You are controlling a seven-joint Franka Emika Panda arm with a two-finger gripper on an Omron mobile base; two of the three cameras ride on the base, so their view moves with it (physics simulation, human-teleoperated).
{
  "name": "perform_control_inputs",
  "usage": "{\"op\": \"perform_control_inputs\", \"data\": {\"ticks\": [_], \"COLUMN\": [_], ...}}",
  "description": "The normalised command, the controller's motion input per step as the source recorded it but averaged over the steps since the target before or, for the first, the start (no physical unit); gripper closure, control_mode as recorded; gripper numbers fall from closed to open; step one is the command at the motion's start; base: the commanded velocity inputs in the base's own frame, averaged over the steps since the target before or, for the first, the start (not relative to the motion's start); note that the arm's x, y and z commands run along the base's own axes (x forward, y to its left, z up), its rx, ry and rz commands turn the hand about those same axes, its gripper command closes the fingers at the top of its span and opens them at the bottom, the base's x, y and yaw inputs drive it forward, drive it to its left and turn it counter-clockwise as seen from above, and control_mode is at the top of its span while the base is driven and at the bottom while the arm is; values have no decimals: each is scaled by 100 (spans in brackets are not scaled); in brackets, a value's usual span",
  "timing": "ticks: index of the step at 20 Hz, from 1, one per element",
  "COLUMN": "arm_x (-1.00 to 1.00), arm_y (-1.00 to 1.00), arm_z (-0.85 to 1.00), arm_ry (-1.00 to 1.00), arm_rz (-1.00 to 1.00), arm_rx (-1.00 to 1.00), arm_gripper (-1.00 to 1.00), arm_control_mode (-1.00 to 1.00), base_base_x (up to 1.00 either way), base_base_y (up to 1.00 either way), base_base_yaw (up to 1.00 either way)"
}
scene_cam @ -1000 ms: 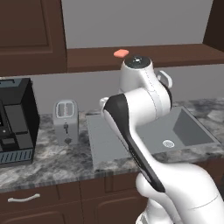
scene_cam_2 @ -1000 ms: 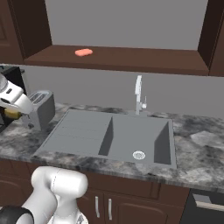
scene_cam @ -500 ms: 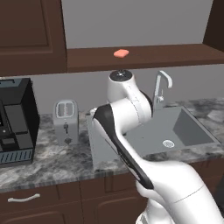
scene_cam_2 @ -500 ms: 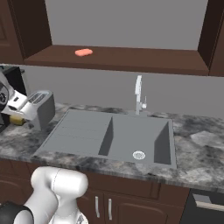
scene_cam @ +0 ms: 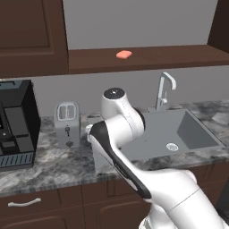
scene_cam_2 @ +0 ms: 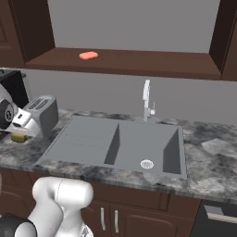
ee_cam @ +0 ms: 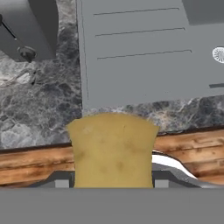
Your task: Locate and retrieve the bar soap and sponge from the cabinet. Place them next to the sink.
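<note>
Hand (ee_cam: 113, 186) pinching sponge (ee_cam: 113, 148) above table (ee_cam: 39, 109) edge, seemingly beside sink (ee_cam: 144, 48); bar soap (scene_cam: 124, 54) on cabinet (scene_cam: 147, 57) shelf.

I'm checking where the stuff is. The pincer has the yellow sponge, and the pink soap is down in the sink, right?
Not quite. The pincer does hold the yellow sponge, but the pink soap isn't in the sink. It lies up on the cabinet shelf, as the right base view shows.

base views flank sink (scene_cam: 179, 129), hand view downward
</note>
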Motion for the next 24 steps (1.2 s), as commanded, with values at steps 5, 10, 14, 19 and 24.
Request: {"op": "perform_control_inputs", "data": {"ticks": [5, 10, 14, 19, 24], "arm_x": [12, 34, 53, 36, 31], "arm_y": [37, 36, 15, 2, 16], "arm_z": [-47, -39, -30, -32, -42], "arm_ry": [2, 4, 6, 2, 2], "arm_rz": [2, 0, 6, 3, 0], "arm_rx": [0, 0, 2, 1, 3], "arm_gripper": [100, 100, 100, 100, 100], "arm_control_mode": [-100, -100, -100, -100, -100], "base_base_x": [0, 0, 0, 0, 0], "base_base_y": [0, 0, 0, 0, 0], "base_base_yaw": [0, 0, 0, 0, 0]}}
